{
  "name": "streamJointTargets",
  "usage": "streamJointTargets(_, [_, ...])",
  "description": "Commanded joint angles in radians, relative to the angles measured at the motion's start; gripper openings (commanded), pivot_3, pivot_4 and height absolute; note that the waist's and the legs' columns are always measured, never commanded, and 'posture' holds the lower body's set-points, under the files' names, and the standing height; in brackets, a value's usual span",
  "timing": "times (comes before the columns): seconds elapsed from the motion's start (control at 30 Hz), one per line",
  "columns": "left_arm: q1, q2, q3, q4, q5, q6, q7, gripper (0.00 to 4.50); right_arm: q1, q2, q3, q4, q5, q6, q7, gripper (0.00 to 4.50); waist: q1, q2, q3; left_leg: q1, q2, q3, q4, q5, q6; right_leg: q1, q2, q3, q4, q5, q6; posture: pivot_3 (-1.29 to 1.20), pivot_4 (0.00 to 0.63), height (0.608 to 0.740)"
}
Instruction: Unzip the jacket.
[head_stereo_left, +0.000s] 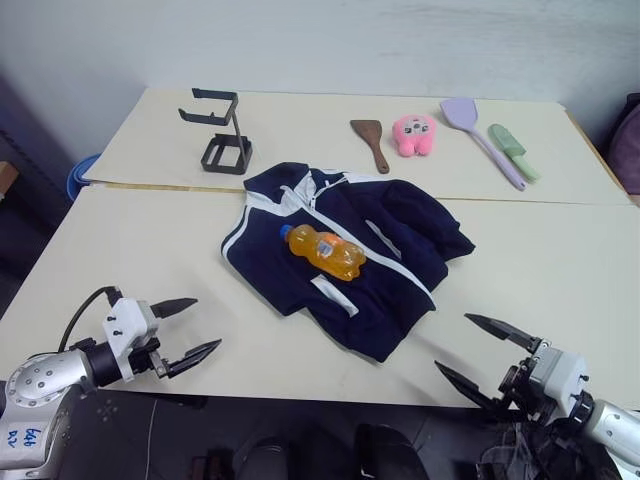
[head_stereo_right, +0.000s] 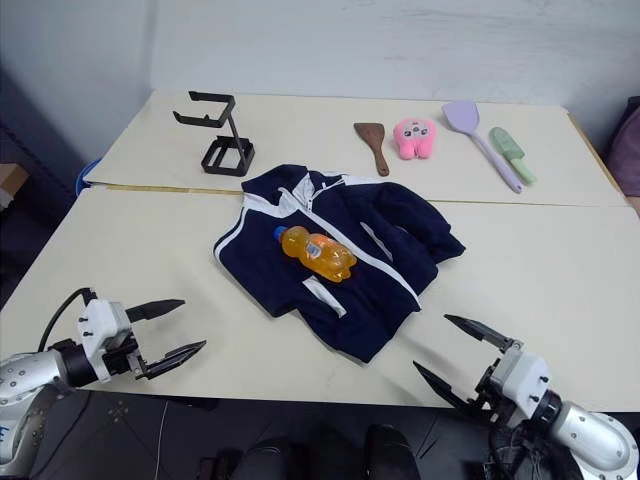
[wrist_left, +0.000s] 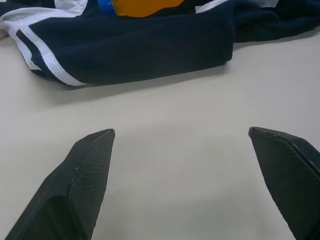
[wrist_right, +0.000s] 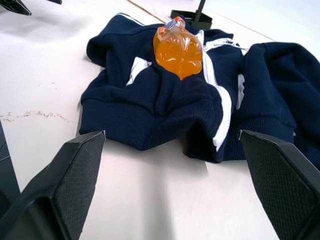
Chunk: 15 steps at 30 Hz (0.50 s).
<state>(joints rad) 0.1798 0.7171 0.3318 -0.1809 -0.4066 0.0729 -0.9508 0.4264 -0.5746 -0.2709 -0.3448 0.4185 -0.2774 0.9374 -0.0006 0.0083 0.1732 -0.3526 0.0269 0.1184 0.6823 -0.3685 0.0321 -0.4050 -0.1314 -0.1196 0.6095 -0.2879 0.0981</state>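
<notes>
Two cream worktops (head_stereo_left: 560, 270) stand pushed together, a straight seam (head_stereo_left: 540, 203) running across between the near one and the far one (head_stereo_left: 300, 120). Behind them rises a pale, plain wall (head_stereo_left: 330, 45). The floor (head_stereo_left: 25, 235) to the left is dark. Light is soft and even, with faint shadows.

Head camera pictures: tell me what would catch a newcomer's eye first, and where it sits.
A navy jacket with white stripes lies crumpled in the middle of the near table, and a bottle of orange drink lies on its side right on top of it. Nearer the camera, the left hand and the right hand hover open above the table's front edge, either side of the jacket and touching nothing.
</notes>
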Motion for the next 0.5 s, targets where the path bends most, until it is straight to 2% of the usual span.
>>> streamJointTargets(0.03, [-0.005,0.002,0.006,-0.041,-0.026,0.021,0.006,4.50,0.010,0.008,0.010,-0.002,0.011,-0.017,0.010,4.45,0.000,0.000,0.000,0.000,0.000,0.000,0.000,0.000,0.000,0.000,0.000,0.000,0.000,0.000,0.000,0.00,0.150,0.740])
streamJointTargets(0.17, [-0.007,0.016,-0.002,-0.052,-0.061,0.090,-0.015,4.50,0.011,0.009,0.012,-0.009,0.015,-0.019,0.009,4.45,0.000,0.000,0.000,0.000,0.000,0.000,0.000,0.000,0.000,0.000,0.000,0.000,0.000,0.000,0.000,0.00,0.150,0.740])
streamJointTargets(0.27, [-0.017,0.035,0.031,-0.081,-0.224,0.265,-0.050,4.50,0.007,0.011,0.004,-0.012,0.026,-0.013,0.000,4.45,-0.001,0.000,0.000,0.000,0.000,0.000,0.000,0.000,0.000,0.000,0.000,0.000,0.001,0.000,0.000,0.00,0.150,0.740])
streamJointTargets(0.3, [-0.027,0.042,0.035,-0.084,-0.235,0.284,-0.051,4.50,0.002,0.020,-0.004,-0.019,0.046,0.010,-0.021,4.45,-0.001,0.000,0.000,0.000,0.000,0.000,0.000,0.000,0.000,0.000,0.000,0.000,0.001,0.000,0.000,0.00,0.150,0.740])
streamJointTargets(0.5, [-0.054,0.059,0.011,-0.060,-0.163,0.232,-0.059,4.50,-0.002,0.019,-0.001,-0.040,0.053,0.027,-0.029,4.45,-0.001,0.000,0.000,0.000,0.000,0.000,0.000,0.000,0.000,0.000,0.000,0.001,0.001,0.000,0.000,0.00,0.150,0.740])
